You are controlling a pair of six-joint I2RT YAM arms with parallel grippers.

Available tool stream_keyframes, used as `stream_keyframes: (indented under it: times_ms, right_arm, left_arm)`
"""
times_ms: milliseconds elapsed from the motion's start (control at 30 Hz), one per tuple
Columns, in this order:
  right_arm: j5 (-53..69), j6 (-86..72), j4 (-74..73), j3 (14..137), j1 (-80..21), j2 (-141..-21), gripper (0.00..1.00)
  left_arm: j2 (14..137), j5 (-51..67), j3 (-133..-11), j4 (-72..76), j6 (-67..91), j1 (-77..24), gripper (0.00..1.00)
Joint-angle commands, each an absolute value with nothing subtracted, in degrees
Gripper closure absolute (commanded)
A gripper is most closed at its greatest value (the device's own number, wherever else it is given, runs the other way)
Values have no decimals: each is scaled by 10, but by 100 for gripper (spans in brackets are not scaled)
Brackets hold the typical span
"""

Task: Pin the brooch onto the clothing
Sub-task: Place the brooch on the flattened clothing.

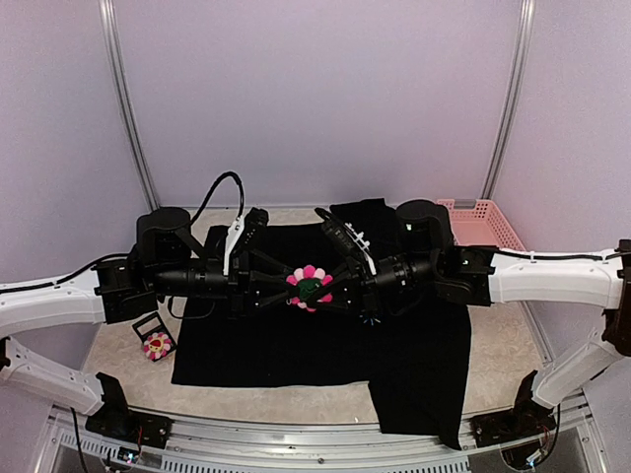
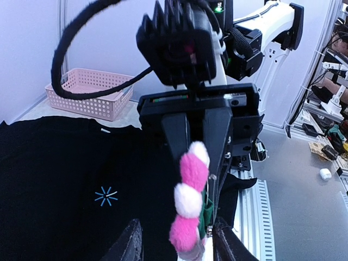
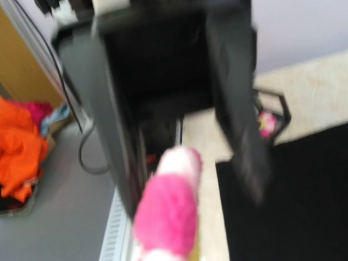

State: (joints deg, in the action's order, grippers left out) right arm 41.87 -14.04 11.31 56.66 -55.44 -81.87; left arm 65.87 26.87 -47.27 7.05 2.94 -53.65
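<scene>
top view / brooch [image 1: 310,287]: hanging in the air between both arms, over the chest area of the clothing [image 1: 266,345], green back turned toward the camera
top view / clothing: lying spread flat on the counter [image 1: 503,360]
top view / spare flower [image 1: 156,344]: sitting on the counter near the shirt's left edge (not the one in play)
left wrist / right pincer [image 1: 333,286]: jaws standing narrow, apparently pinching the brooch's upper edge
left wrist / left pincer [image 1: 288,286]: fingers [image 2: 129,246] straddling the brooch's lower edge, with a gap showing on the petal side, so I'm reading it as spread and not clamping
left wrist / starburst mark [image 2: 106,197]: showing on the shirt below and to the left of the brooch
right wrist / view: blurring badly; a pink petal edge is filling the near field and the opposite fingers are looking wide behind it; can't make out the pin
step (my read): regripping in the air, working toward the pin on the green back
doing it well: right pincer holding firm while the left is closing on the back, neither arm tugging; back should be facing the fabric before lowering; pin should be catching the top layer only
</scene>
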Motion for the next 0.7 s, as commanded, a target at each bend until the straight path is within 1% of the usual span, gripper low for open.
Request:
stream_keyframes:
  times_ms: [0, 200, 333, 467, 667]
  right_arm:
    - [441, -81, -37, 598, -558, -839, 100]
    - [481, -72, -66, 590, -553, -873, 100]
    - [498, -87, -94, 582, -520, -920, 100]
    - [521, -81, -142, 584, -491, -1009, 100]
    - [544, -38, -199, 614, -475, -1108, 100]
  left_arm:
    - [647, 309, -452, 64, 51, -517, 57]
    - [651, 320, -393, 137, 94, -518, 59]
    - [657, 248, -365, 149, 132, -516, 59]
    - [655, 161, -330, 163, 186, -500, 59]
    - [662, 132, -303, 176, 226, -484, 59]
